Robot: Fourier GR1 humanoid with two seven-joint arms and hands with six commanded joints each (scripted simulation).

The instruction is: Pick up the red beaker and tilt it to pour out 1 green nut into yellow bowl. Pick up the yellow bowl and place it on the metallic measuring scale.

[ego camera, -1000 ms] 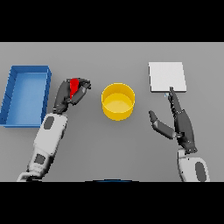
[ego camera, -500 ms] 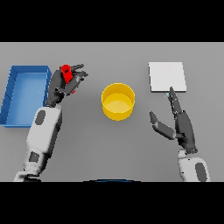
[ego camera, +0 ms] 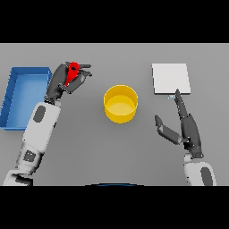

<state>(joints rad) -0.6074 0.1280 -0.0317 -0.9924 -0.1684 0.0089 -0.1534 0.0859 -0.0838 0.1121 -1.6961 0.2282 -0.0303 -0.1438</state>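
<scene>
Beaker: the red beaker [ego camera: 72, 73] is gripped in the left hand [ego camera: 64, 80], fingers curled round it, left of the yellow bowl [ego camera: 120, 103] and a little beyond it.
Long axis: seems tilted, running away from the bowl's near side.
Nearer hand: left; the pour likely needs a carry rightward over the bowl.
Right hand [ego camera: 187, 127]: fingers straight, thumb spread, right of the bowl.
Scale [ego camera: 170, 78]: right of the bowl, beyond it.
Blue tray [ego camera: 24, 76]: far left of the bowl.
Writing: none readable.
</scene>
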